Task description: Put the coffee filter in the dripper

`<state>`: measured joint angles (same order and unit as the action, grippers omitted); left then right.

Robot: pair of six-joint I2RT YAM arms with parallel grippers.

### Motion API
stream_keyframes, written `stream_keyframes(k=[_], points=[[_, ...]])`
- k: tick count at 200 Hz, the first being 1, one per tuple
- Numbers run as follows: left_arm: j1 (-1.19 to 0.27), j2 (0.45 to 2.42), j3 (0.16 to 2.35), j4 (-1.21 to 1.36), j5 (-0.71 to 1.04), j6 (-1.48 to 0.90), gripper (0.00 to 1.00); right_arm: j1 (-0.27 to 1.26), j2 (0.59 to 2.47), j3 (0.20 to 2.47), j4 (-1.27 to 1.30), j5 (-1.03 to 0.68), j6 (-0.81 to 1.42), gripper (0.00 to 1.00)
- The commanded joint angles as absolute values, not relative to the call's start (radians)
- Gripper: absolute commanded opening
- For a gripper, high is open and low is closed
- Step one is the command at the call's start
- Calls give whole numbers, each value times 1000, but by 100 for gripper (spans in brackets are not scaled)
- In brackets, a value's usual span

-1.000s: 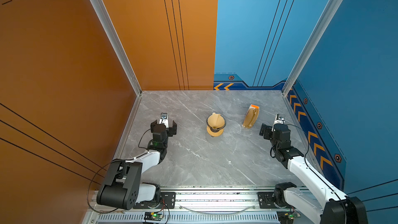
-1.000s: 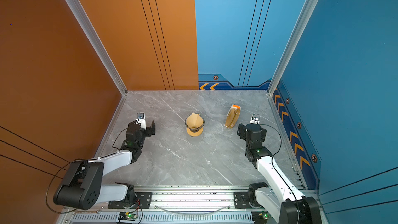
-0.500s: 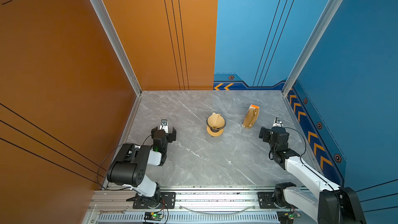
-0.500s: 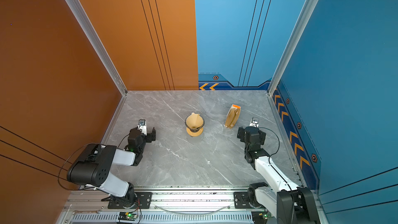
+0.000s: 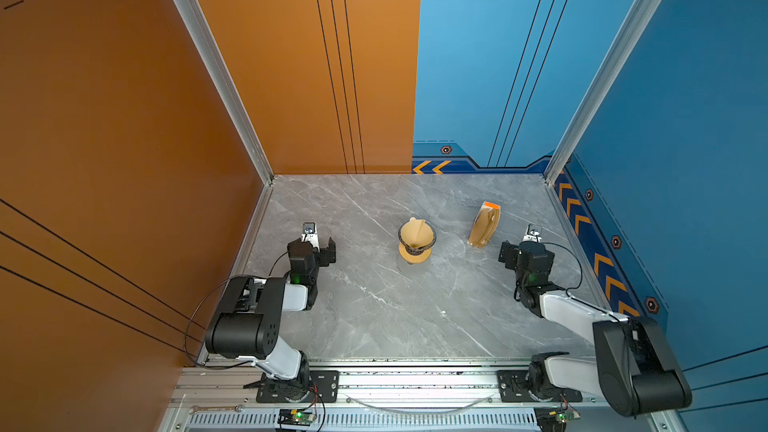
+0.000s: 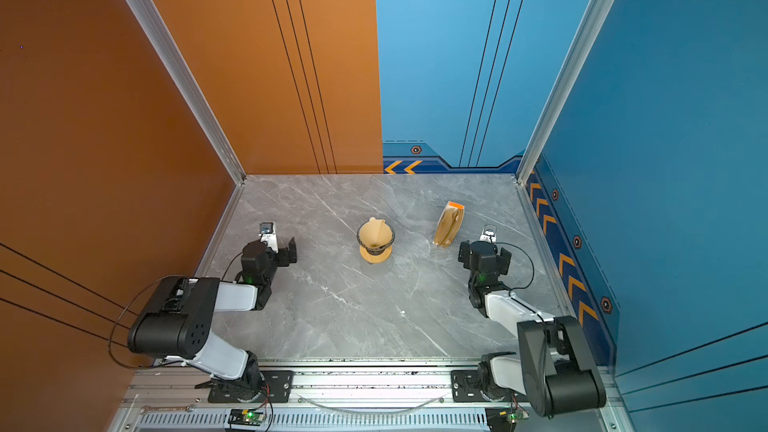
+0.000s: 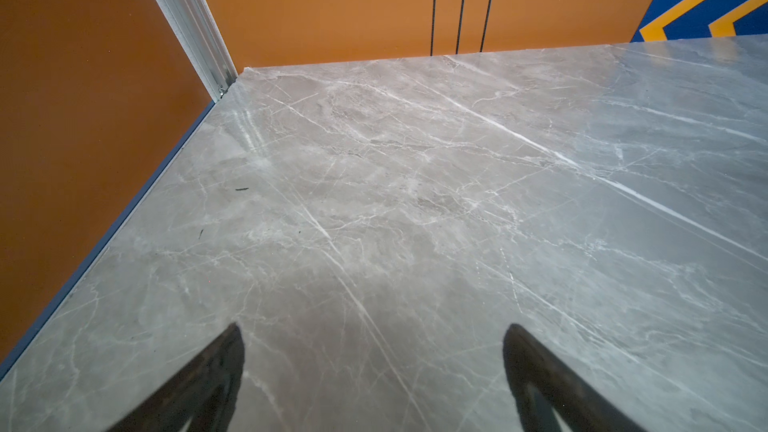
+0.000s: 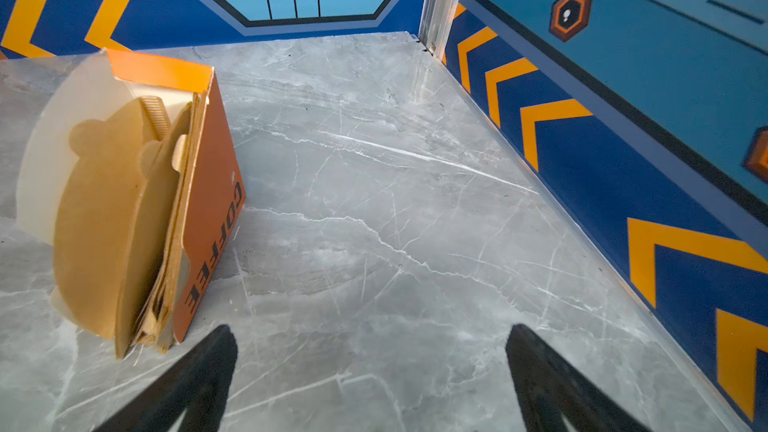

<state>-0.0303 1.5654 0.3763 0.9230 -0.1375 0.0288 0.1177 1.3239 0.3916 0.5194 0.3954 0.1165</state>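
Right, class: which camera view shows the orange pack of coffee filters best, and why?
The right wrist view: the filter pack sits close up, lettering readable. In both top views the pack looks small; the left wrist view misses it.

Bright, even overhead light, soft shadows, sharp views, slight wide-angle bending.

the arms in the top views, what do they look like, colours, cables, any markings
The left arm and right arm look alike: chunky black joint housings linked by white-grey shells, thin black cables looping outside, a small green light near each wrist, and a white-mounted camera above black jaws. No markings are legible.
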Motion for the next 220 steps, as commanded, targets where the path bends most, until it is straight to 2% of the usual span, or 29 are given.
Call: stream_keyframes(k=[1,21,51,66,75,128,157,220], points=[[-37,1560,380,912,-130,20,98,125,1377,402,682,350,46,100],[-37,1560,381,912,-130,19,98,107,1432,397,771,357,39,100],[-37,1560,382,911,-130,19,98,71,1546,355,941,207,32,100],[-37,1560,382,911,-130,20,98,31,1527,391,842,116,48,100],[-37,1560,381,912,-130,19,98,8,1536,381,874,77,65,100],[-35,1561,383,911,-126,18,98,14,1532,383,862,83,60,100],[-37,1560,383,912,-126,18,98,-23,1536,365,904,-79,48,100],[-29,1564,385,910,-115,18,98,-9,1536,372,888,-49,40,100]])
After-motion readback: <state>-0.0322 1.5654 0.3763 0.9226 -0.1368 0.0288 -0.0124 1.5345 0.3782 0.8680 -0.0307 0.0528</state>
